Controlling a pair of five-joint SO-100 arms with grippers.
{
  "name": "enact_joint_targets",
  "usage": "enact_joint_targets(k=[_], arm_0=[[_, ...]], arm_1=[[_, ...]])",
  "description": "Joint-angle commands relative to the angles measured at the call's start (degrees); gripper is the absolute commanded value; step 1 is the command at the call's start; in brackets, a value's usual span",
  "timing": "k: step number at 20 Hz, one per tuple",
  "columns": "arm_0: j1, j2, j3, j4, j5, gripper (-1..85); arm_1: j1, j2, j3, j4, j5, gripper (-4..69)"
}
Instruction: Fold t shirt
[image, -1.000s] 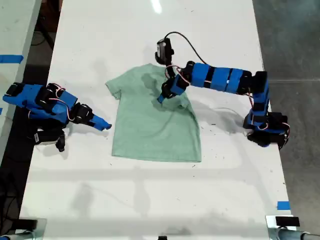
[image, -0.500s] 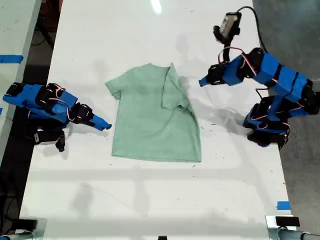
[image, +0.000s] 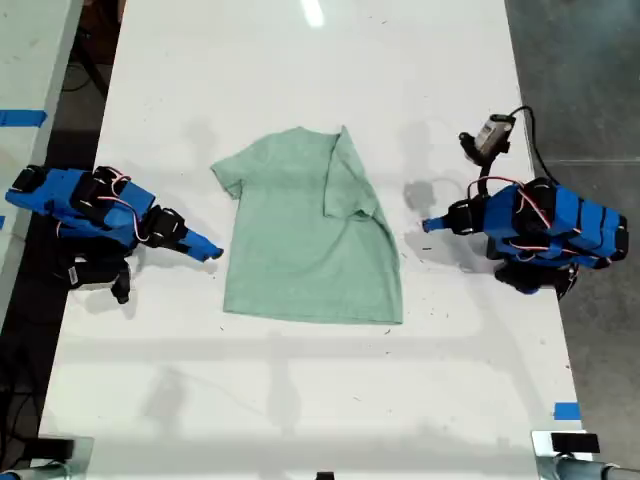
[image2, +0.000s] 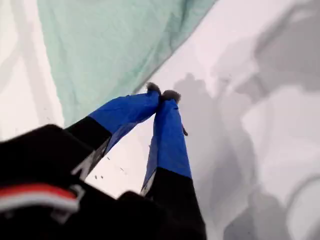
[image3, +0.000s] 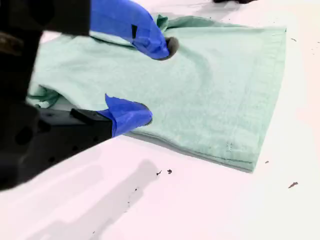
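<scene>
The pale mint-green t shirt (image: 300, 250) lies flat in the middle of the white table, with the sleeve (image: 347, 185) on the exterior view's right folded inward over the body. My first gripper (image: 427, 224) is shut and empty, pulled back a short way off the shirt's edge on the exterior view's right. In the first wrist view its tips (image2: 162, 94) meet over bare table, with the t shirt (image2: 100, 45) beyond. My second gripper (image: 210, 252) sits at the shirt's edge on the exterior view's left. It stands open (image3: 159, 82) beside the t shirt (image3: 215, 75), holding nothing.
The white table (image: 300, 400) runs well beyond the shirt on all sides. Dark floor borders it on the exterior view's right, and a second pale table (image: 25, 60) stands at that view's left. A blue tape mark (image: 567, 410) sits near the lower right corner of that view.
The first arm was reaching over the shirt at the folded sleeve; it has lifted away and drawn back toward its base, leaving the sleeve folded inward. The second arm has not moved.
</scene>
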Motion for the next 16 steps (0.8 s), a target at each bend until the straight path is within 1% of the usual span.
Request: enact_joint_targets(k=[1, 3, 5, 9, 13, 16], arm_0=[[0.44, 0.53, 0.09, 0.09, -0.88, 17.4], [0.44, 0.53, 0.09, 0.09, -0.88, 17.4], [0.44, 0.53, 0.09, 0.09, -0.88, 17.4], [0.44, 0.53, 0.09, 0.09, -0.88, 17.4], [0.44, 0.53, 0.09, 0.09, -0.88, 17.4], [0.44, 0.53, 0.09, 0.09, -0.88, 17.4]], arm_1=[[3.16, 0.88, 4.22, -1.76, -3.96, 1.3], [5.71, 0.88, 9.67, -1.85, -5.71, 1.3], [5.36, 0.88, 8.35, -1.14, -8.17, 1.3], [8.53, 0.88, 10.72, -0.7, -1.93, 4.6], [7.47, 0.88, 10.81, -0.62, -1.49, 7.6], [7.38, 0.88, 10.81, -0.62, -4.75, 7.0]])
